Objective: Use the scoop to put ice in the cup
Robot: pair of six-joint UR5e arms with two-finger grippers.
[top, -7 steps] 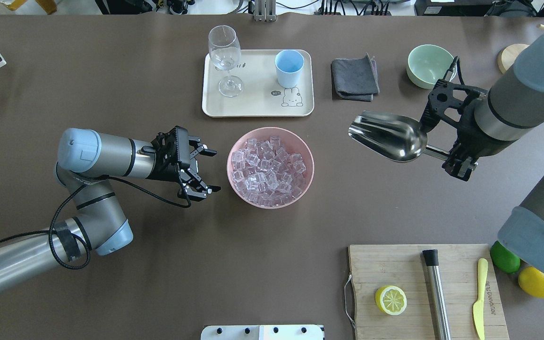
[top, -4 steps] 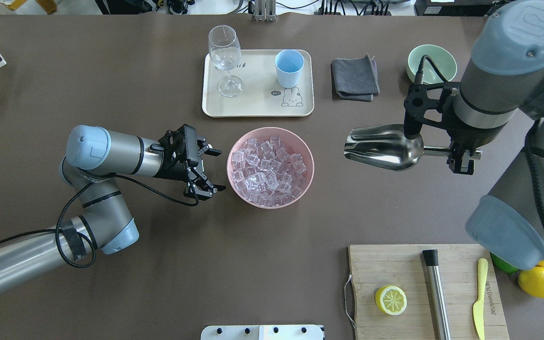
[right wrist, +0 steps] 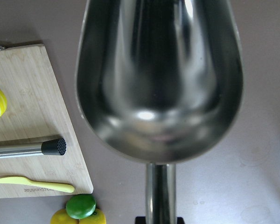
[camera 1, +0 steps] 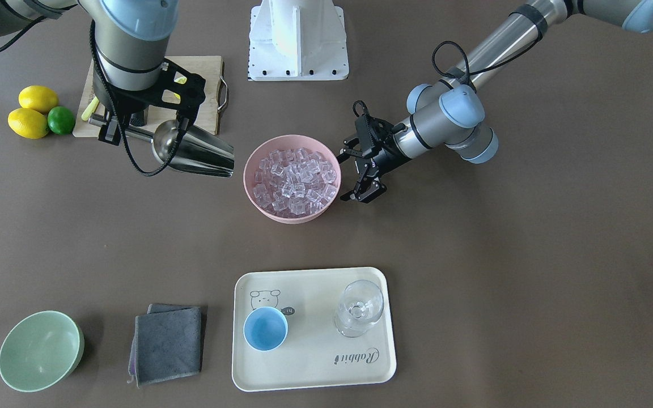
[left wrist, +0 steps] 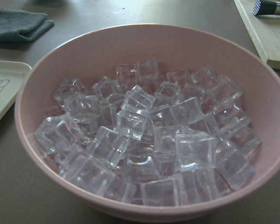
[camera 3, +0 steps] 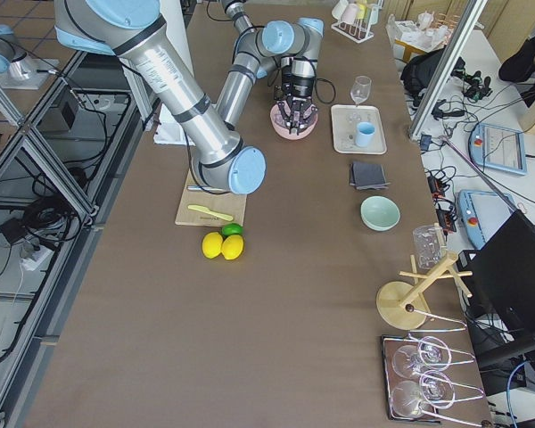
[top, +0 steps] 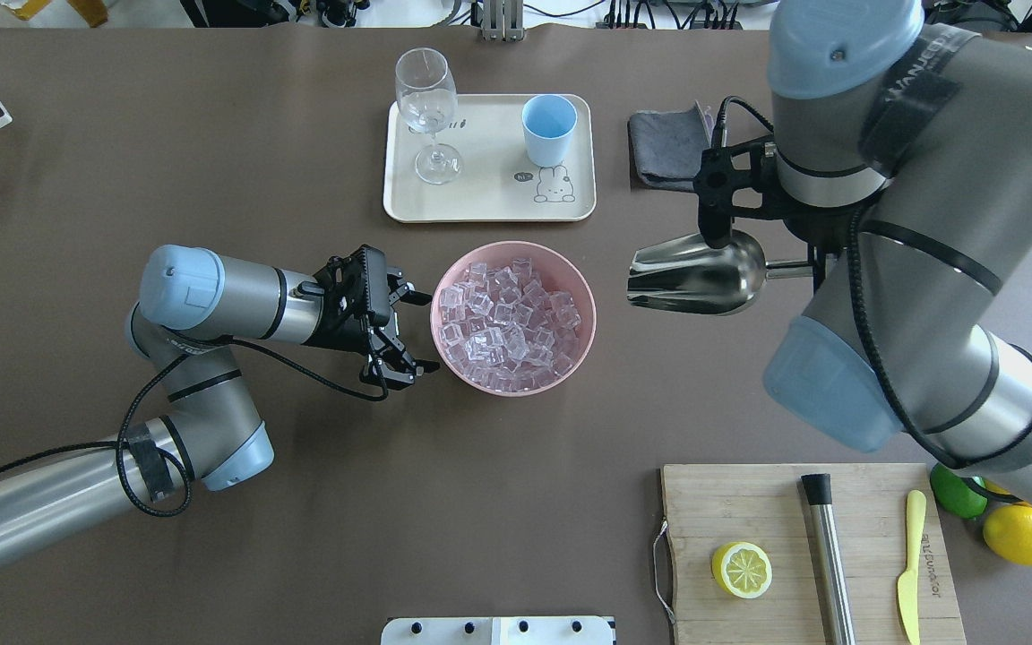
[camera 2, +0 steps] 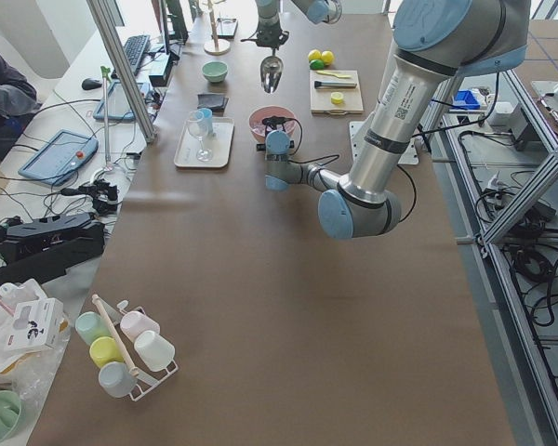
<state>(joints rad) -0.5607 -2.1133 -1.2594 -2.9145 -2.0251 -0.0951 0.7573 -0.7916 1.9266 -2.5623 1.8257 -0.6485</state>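
We see the ice [top: 510,315] heaped in the pink bowl [top: 513,245] at centre frame. The scoop [top: 695,273] hangs just right of the bowl, its rod handle clamped in our right gripper [camera 1: 110,129]. The cup [top: 548,128] stands on the tray [top: 480,202], above centre. Our left gripper [top: 417,330] gapes wide just beside the bowl's left rim.

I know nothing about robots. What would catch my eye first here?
A pink bowl heaped with glassy ice sits mid-table. The right gripper holds a big, shiny, empty scoop in the air beside it; the left gripper, fingers spread open, is at the bowl's opposite side.
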